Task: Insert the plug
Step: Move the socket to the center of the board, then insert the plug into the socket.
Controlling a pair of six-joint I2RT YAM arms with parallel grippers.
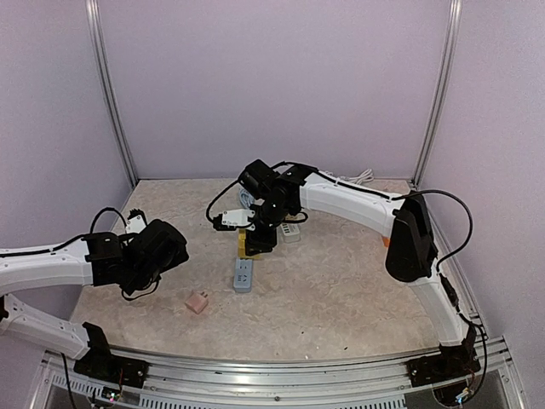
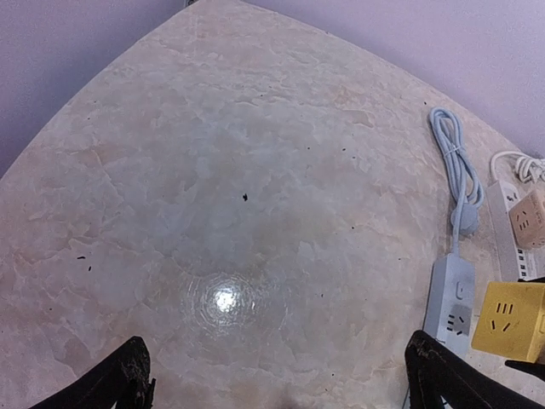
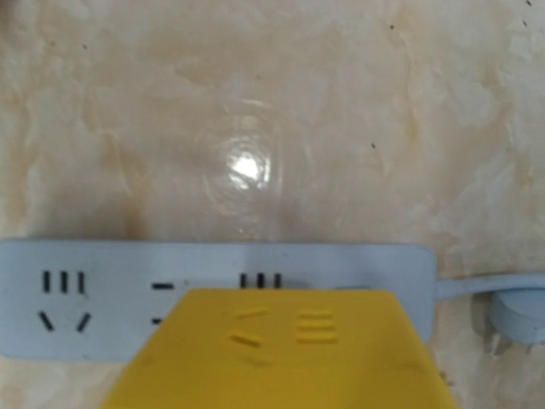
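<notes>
Holding the yellow plug cube [image 3: 281,354], your right hand [image 1: 260,237] sits over the grey power strip's [image 1: 243,274] cord end | strip's long axis runs near-to-far on the tabletop [image 1: 341,281] | your left hand [image 2: 277,388] gapes open, well apart.

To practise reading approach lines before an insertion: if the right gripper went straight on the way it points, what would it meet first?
Probably the grey power strip: the right gripper points down at it, so the yellow cube adapter it holds would touch first. The gap between them is unclear.
</notes>
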